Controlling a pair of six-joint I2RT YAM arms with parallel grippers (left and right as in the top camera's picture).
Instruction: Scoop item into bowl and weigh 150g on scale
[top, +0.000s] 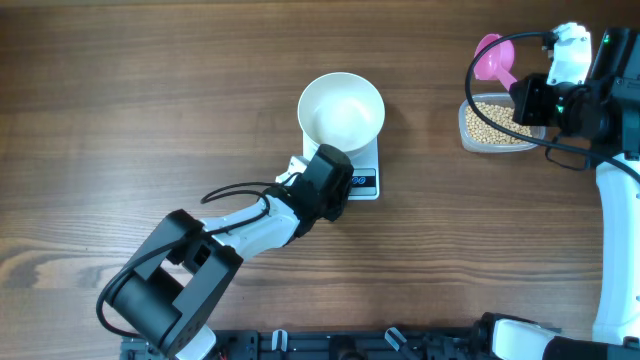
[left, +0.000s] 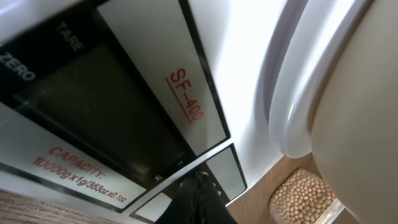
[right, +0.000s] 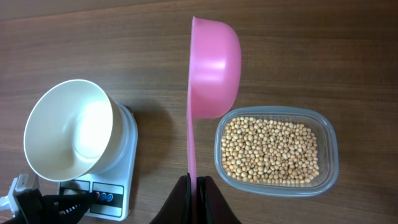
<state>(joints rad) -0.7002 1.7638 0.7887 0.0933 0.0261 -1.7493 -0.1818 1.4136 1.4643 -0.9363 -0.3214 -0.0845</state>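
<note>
Clenched empty, left gripper (left: 198, 198) noses the scale's (left: 149, 81) button panel; leaning there could skew the reading under the empty bowl (right: 68, 130). Right gripper (right: 198, 190) clamps the pink scoop (right: 214, 62) by the soybeans (right: 273, 149), near the table's (top: 150, 100) right edge.

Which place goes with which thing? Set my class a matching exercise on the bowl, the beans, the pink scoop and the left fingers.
1 bowl
2 beans
3 pink scoop
4 left fingers

A in the clear tub
B at the scale's front panel
C between the right fingers
D on the scale

Pairs: 1-D, 2-A, 3-C, 4-B.
</note>
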